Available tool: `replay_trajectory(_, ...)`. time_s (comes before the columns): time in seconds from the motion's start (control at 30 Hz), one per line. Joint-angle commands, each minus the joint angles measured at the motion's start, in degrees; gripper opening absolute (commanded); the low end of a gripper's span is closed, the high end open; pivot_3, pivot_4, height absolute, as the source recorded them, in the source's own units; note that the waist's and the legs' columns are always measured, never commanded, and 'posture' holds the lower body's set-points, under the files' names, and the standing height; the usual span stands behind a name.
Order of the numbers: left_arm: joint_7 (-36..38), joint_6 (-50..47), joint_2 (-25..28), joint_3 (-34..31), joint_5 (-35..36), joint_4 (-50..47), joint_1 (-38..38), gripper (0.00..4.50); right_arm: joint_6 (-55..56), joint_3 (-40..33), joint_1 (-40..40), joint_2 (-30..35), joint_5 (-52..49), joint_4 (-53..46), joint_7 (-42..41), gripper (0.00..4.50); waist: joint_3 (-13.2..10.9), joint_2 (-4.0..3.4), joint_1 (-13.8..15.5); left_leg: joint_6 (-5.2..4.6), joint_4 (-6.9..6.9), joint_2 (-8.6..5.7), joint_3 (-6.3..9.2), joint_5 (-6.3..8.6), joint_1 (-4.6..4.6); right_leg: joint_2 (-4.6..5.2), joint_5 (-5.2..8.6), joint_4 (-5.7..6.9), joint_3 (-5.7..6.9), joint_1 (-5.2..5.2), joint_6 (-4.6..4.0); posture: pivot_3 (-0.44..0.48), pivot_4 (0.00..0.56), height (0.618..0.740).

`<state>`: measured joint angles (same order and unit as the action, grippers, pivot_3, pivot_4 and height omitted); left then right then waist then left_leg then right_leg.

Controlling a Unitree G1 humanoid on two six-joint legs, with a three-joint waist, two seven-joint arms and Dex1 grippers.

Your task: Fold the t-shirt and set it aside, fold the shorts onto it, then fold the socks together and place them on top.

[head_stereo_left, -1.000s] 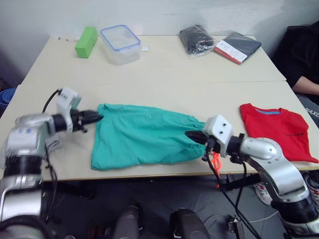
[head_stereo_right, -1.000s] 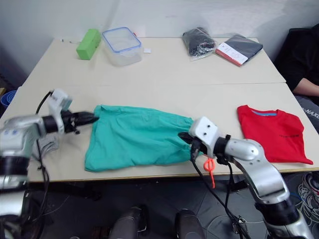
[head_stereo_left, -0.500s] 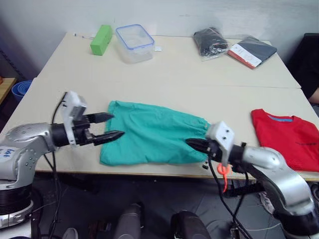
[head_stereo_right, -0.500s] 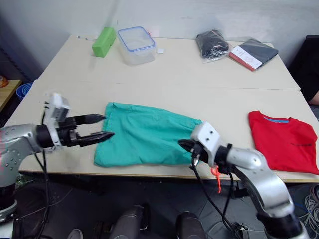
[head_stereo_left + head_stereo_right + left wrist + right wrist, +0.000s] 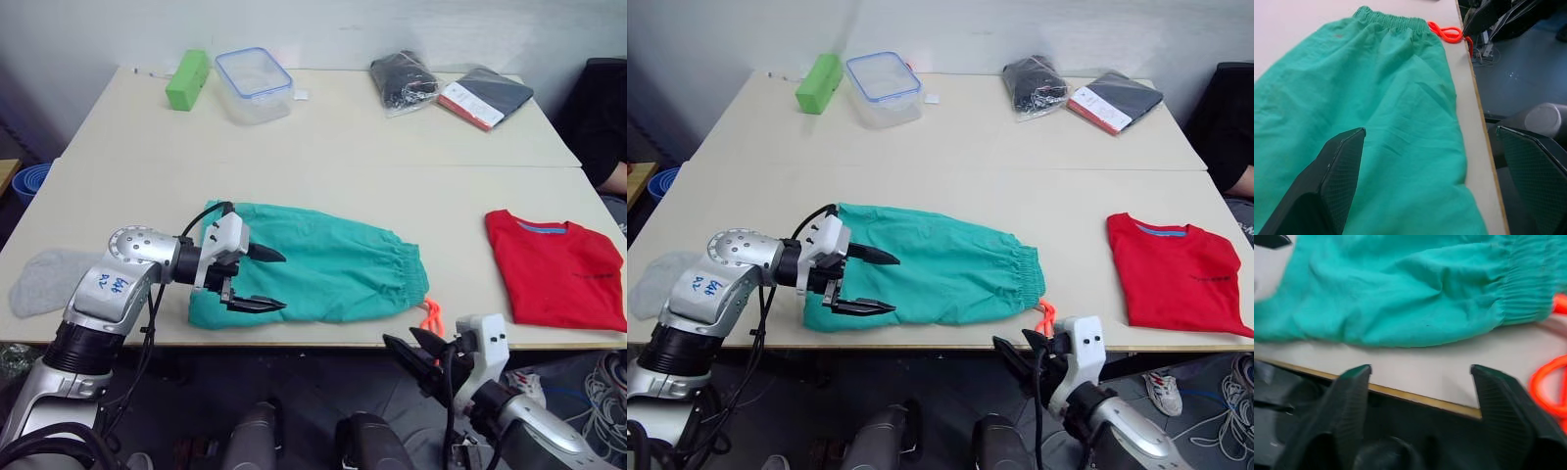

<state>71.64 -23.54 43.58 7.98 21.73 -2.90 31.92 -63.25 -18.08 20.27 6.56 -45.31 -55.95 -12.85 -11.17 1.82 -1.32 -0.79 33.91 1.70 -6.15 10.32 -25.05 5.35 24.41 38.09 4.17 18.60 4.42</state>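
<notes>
The teal-green shorts (image 5: 313, 264) lie flat along the table's front edge, waistband to the right, and the orange drawstring (image 5: 429, 315) hangs over the edge. My left gripper (image 5: 260, 279) is open, its fingers spread over the shorts' left end with nothing between them. My right gripper (image 5: 416, 350) is open just in front of the table's front edge, near the drawstring and off the cloth. The red t-shirt (image 5: 554, 269) lies folded at the right. The socks (image 5: 44, 279) are a light grey patch at the table's left edge. In the left wrist view the shorts (image 5: 1376, 98) spread beneath the fingers.
At the back of the table (image 5: 392, 186) stand a green block (image 5: 188, 78), a clear box with a blue rim (image 5: 253, 83), a black bag (image 5: 402, 78) and a dark flat packet (image 5: 487, 93). A person in black (image 5: 607, 127) sits at the far right.
My left gripper opened and moved right over the shorts' left end. My right gripper let go of the waistband, opened and moved down a little and out past the table edge. The camera also shifted.
</notes>
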Motion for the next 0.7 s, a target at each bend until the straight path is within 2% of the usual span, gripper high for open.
replay_trajectory(0.03,0.2,3.2,-0.6,0.1,-1.8,1.8,1.0,4.5,-1.0,-1.6,-1.5,-1.9,-5.8,1.4,4.7,4.46,0.0,0.0,-0.3,0.0,-0.02,-0.01,0.0,0.0,0.01,0.0,0.0,-0.02,0.0,-0.01,0.0,0.0,0.15,0.74)
replay_trajectory(0.17,-4.5,5.6,-4.8,0.7,-5.4,7.3,3.4,4.5,-0.8,-5.8,-6.1,-6.3,-15.2,10.2,14.4,4.46,0.0,0.0,-0.2,-0.03,-0.09,-0.01,0.01,-0.02,0.03,0.0,0.0,-0.02,0.01,0.0,0.0,0.0,0.15,0.74)
replay_trajectory(0.23,-4.9,5.8,-6.3,0.6,-5.7,8.8,4.0,4.5,-0.8,-7.5,-7.8,-6.4,-19.5,13.9,18.5,4.46,0.0,-0.01,-0.2,-0.1,-0.08,-0.03,0.04,-0.09,0.0,0.0,0.0,0.03,0.05,0.03,0.0,0.0,0.15,0.74)
replay_trajectory(0.33,-3.2,8.4,-6.8,1.1,-6.5,10.4,3.7,3.92,0.8,-8.7,-9.8,-5.9,-27.1,18.4,24.5,4.5,0.0,-0.01,-0.3,-0.12,-0.08,-0.05,0.04,-0.11,0.01,0.03,-0.01,0.04,0.04,0.01,0.0,0.0,0.15,0.74)
replay_trajectory(0.43,-2.7,11.7,-7.3,2.2,-8.4,12.6,3.8,2.97,2.8,-7.8,-11.7,-4.9,-32.7,22.4,29.0,4.5,0.0,-0.01,-0.5,-0.11,-0.08,-0.03,0.02,-0.11,0.06,0.02,-0.01,0.07,0.04,0.0,0.0,0.0,0.15,0.74)
replay_trajectory(0.7,-4.8,19.6,-10.0,4.6,-14.8,22.7,7.0,0.37,7.9,-2.3,-16.8,-2.3,-34.9,29.2,33.2,4.5,0.1,0.06,-0.4,-0.3,-0.06,-0.03,0.03,-0.1,0.11,0.03,-0.02,0.13,0.03,-0.01,-0.02,0.0,0.15,0.74)
